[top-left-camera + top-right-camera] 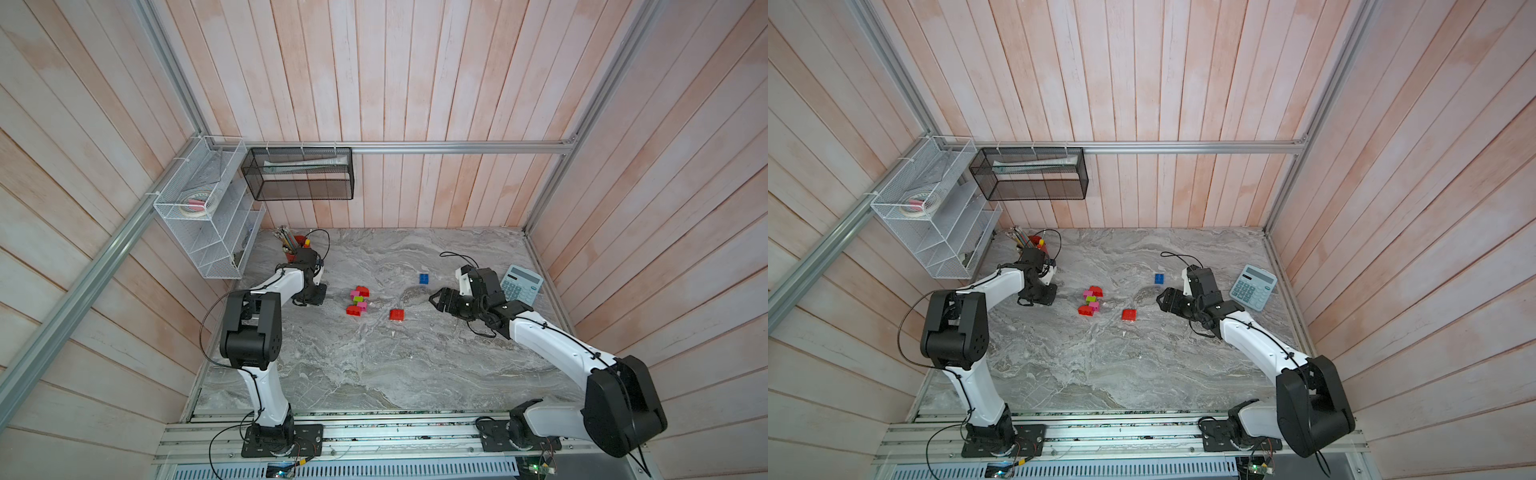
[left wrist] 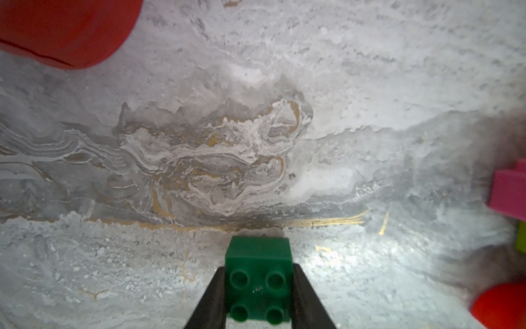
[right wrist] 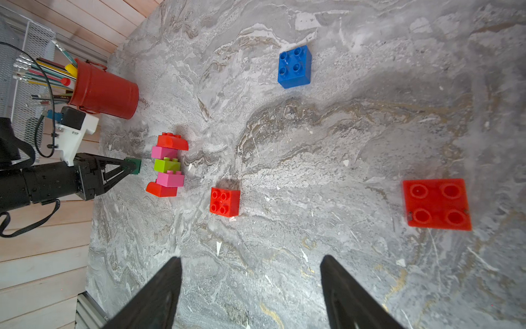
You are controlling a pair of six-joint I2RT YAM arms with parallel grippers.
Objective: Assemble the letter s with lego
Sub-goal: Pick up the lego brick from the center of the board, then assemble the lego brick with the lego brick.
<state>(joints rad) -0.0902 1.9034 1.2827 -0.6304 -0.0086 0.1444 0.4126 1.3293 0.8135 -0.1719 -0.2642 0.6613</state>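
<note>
My left gripper (image 2: 258, 267) is shut on a dark green lego brick (image 2: 259, 279), studs facing the camera. In the right wrist view that brick (image 3: 133, 165) is held just beside, and apart from, a joined lego column (image 3: 168, 165) of red, pink, lime green, pink and red bricks. Both top views show the column (image 1: 358, 300) (image 1: 1091, 300) mid-table. A loose red brick (image 1: 397, 314) (image 3: 225, 201) and a blue brick (image 1: 423, 278) (image 3: 294, 67) lie to its right. Another red studded piece (image 3: 437, 203) lies closer to my right gripper (image 3: 251, 257) (image 1: 434, 299), which is open and holds nothing.
A red pencil cup (image 1: 296, 249) (image 3: 105, 91) stands at the back left, close behind the left arm. A calculator (image 1: 521, 284) lies at the right edge, by the right wrist. A white wire shelf (image 1: 208, 208) and a black mesh basket (image 1: 299, 174) hang on the walls.
</note>
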